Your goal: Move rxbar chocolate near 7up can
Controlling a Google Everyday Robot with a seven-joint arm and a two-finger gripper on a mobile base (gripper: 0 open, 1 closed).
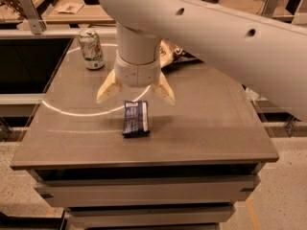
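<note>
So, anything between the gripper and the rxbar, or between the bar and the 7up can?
Nothing visible. The gripper, open, hangs over the far end of the rxbar chocolate. From there to the 7up can at back left is bare table; the chip bag lies behind the arm, off that line.
</note>
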